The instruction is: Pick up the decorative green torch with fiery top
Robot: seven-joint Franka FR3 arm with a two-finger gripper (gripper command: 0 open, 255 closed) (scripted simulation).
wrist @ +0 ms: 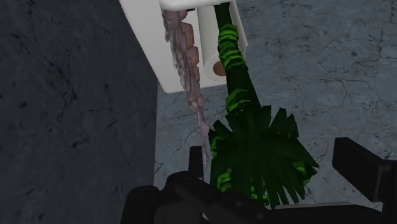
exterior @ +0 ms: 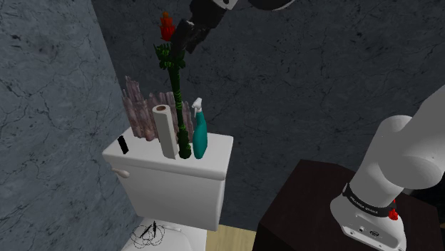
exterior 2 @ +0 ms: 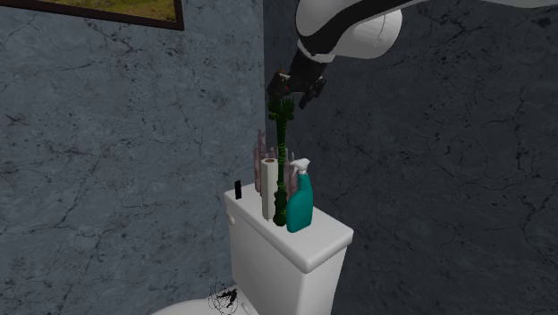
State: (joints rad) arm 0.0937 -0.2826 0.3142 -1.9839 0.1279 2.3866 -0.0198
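Note:
A tall green torch (exterior: 177,93) stands upright on the white toilet tank (exterior: 217,146), with a leafy crown and a red flame (exterior: 167,27) on top. My black gripper (exterior: 181,43) is at the torch's head, just on the shoulder view's right of the flame. In the wrist view my gripper (wrist: 280,168) is open, its fingers standing on either side of the crown of the torch (wrist: 238,95), and a narrow gap shows beside the right finger. The second exterior view has my gripper (exterior 2: 288,94) right over the torch (exterior 2: 281,143), hiding the flame.
Close around the torch's base stand a paper roll (exterior: 165,132), a teal spray bottle (exterior: 200,132) and a pinkish crystal cluster (exterior: 139,107). A small black object (exterior: 123,145) lies at the tank's far end. Dark marbled walls close in behind. My dark stand (exterior: 299,207) is lower right.

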